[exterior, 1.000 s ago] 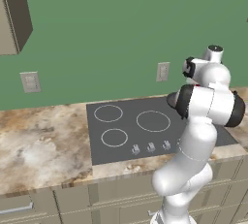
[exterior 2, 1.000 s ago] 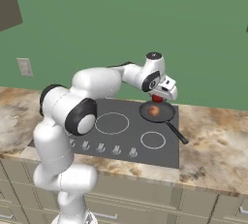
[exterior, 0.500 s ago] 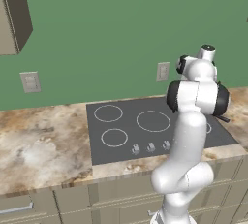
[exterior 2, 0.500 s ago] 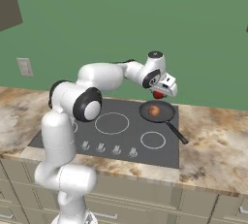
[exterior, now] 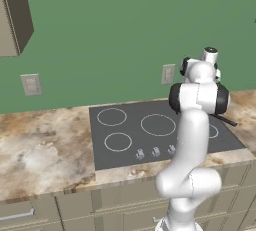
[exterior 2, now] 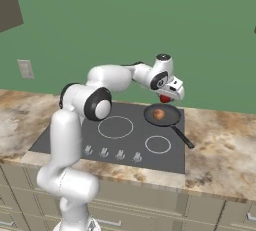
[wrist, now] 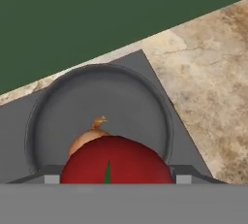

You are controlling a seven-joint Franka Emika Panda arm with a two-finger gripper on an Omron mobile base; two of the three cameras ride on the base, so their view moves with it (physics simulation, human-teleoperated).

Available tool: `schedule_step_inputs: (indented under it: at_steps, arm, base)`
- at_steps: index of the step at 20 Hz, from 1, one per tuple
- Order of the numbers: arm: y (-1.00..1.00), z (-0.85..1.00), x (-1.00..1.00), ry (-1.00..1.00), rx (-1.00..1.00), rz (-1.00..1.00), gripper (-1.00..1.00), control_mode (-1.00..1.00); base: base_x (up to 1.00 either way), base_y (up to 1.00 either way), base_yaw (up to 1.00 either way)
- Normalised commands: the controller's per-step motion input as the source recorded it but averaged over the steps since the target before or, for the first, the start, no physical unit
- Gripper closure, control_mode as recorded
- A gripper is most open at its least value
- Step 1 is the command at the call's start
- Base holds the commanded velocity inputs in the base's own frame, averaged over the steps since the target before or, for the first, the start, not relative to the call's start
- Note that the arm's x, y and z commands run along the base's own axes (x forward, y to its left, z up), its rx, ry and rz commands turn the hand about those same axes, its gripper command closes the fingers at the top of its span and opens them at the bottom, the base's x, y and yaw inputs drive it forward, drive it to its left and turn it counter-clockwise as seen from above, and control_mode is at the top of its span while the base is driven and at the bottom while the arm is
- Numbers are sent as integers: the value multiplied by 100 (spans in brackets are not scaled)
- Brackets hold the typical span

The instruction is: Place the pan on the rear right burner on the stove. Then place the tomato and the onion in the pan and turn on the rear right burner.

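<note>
We find the pan [exterior 2: 162, 115] seated at the rear right of the stove [exterior 2: 75, 135], handle pointing toward the front right. The onion [exterior 2: 158, 114] lies inside the pan. The gripper [exterior 2: 165, 98] hangs just above the pan's rear rim with the tomato [exterior 2: 165, 98] between its jaws, which stand spread to the fruit's width. In the hand view we note the tomato [wrist: 116, 161] clear of the pan floor [wrist: 97, 106], with the onion [wrist: 87, 138] just beyond it.
</note>
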Motion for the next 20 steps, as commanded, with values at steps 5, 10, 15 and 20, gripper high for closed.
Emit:
schedule_step_inputs:
  at_steps: [5,10,15,20]
  arm:
    - [-16,-48,16,0,0,0,100,-100]
    - [-14,-54,13,0,0,0,100,-100]
    - [-6,-42,13,0,0,0,100,-100]
    - [0,-37,13,0,0,0,100,-100]
  base:
    - [0,0,0]
    - [0,0,0]
    - [0,0,0]
    - [0,0,0]
